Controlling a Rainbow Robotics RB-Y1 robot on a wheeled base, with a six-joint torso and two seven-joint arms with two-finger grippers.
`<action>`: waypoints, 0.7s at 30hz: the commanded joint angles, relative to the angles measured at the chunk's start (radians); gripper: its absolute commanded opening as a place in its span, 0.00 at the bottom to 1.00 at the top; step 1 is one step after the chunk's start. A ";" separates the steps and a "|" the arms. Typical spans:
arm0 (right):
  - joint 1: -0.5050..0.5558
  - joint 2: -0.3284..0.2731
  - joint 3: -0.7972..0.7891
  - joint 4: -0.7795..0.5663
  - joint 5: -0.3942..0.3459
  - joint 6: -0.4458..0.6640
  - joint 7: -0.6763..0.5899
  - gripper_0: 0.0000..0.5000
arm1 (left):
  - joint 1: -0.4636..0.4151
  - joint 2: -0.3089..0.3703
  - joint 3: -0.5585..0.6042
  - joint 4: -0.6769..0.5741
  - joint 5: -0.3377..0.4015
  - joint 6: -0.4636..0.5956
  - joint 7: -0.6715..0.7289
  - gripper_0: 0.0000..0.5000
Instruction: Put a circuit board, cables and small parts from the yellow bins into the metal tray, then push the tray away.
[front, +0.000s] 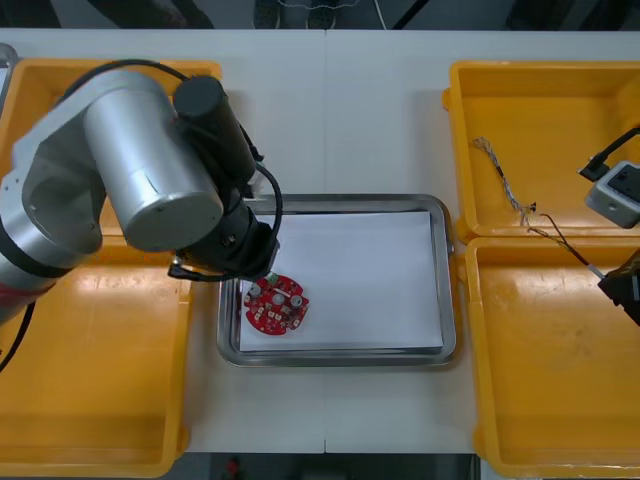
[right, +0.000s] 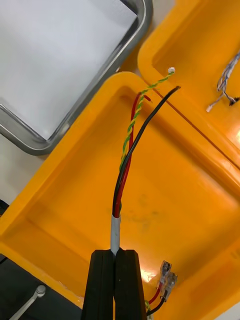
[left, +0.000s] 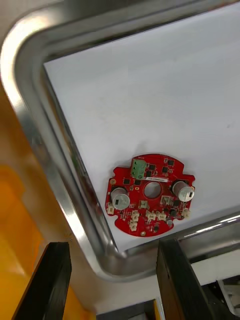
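Pinching red-yellow-black cable bundle (right: 127, 145) by its grey sleeve in right pincer (right: 115, 254), could slip mid-carry or snag yellow plastic bin (right: 175, 200) wall. Got left pincer (left: 110, 247) spread above round red circuit board (left: 149, 194).

On a light table (front: 340, 120), four yellow bins (front: 100, 420), two at each side. Between them a metal tray (front: 450, 290), white inside. In the tray's near left corner, lying flat, a round red circuit board (front: 277, 305). Just beyond the board, the left arm (front: 150, 150), silver and black, reaching from over the left bins across the tray's left rim. In the far right bin (front: 560, 110), a twisted blue and white cable (front: 500, 178). At the right edge, over the near right bin (front: 540, 400), the right gripper (front: 622, 285), black. From it a thin dark cable (front: 560, 243) stretching toward the wall between the two right bins, its far end close to the blue and white cable's end.
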 joint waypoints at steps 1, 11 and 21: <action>-0.123 -0.037 0.117 -0.018 -0.002 0.004 -0.016 0.00 | -0.077 0.055 0.108 -0.045 0.079 0.069 -0.006 1.00; -0.387 0.031 0.424 0.019 0.035 0.004 -0.013 0.00 | -0.100 0.153 0.250 0.063 0.143 0.096 -0.231 1.00; -0.553 0.189 0.672 0.074 0.131 -0.002 0.051 0.00 | -0.149 0.173 0.284 0.311 0.068 0.046 -0.429 1.00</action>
